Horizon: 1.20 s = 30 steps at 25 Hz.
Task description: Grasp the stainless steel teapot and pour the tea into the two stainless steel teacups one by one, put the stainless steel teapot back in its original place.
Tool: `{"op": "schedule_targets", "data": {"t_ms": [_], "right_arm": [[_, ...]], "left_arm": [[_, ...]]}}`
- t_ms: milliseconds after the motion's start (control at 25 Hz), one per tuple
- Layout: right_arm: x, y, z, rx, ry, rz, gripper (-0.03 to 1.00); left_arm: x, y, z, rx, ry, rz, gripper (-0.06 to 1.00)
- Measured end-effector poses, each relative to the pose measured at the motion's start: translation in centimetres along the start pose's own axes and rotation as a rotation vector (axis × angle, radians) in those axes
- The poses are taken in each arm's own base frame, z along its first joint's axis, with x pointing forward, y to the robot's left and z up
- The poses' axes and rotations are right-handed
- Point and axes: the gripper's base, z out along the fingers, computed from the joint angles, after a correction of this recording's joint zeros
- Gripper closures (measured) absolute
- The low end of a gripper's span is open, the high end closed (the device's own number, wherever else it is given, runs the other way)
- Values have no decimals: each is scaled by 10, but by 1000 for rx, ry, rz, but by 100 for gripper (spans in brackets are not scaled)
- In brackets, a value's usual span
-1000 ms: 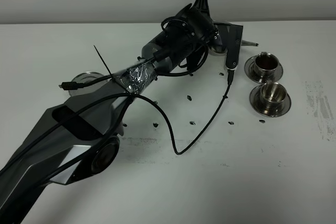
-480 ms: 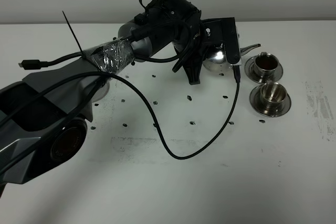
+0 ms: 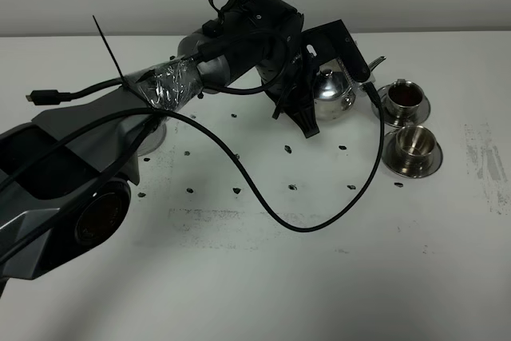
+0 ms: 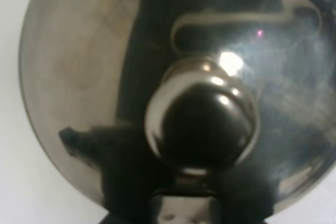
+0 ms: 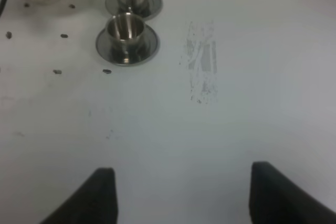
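Stainless steel teapot (image 3: 334, 95) hangs from the left gripper (image 3: 311, 101), whose fingers are clamped on what appears to be its loop handle, hidden under the wrist. The wrist view is filled by the domed lid (image 4: 79, 77) and its knob (image 4: 202, 124). Over the past second the arm has swung round and the pot has come out from behind the hand, its spout drawing back a little from the cups. Its spout (image 3: 375, 61) now reaches just beyond the hand toward the farther teacup (image 3: 399, 108), which holds reddish-brown tea (image 3: 405, 95). The nearer teacup (image 3: 411, 143), just beside it, looks empty, so the second pour and the pot's return are yet to come. The right gripper (image 5: 184, 192) waits with jaws wide apart, holding nothing.
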Motion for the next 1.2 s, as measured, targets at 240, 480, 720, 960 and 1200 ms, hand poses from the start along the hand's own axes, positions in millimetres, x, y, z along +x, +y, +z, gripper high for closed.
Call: {"op": "schedule_targets", "data": {"t_ms": [240,480,720,960,1200], "right_arm": [[0,0,0,1,0,0,44],[0,0,0,4,0,-2,44],[0,0,0,5,1,-3,44],[0,-1,0,8,1,-3,44],[0,-1,0,8,1,-1,44]], "left_arm": [[6,-2,0,39,53,-46,77],[17,-1,5,97,112,-87,77],[23,-3,18,127,149,-99,77],[24,-3,21,130,152,-101,77],[22,0,10,119,135,-84,77]]}}
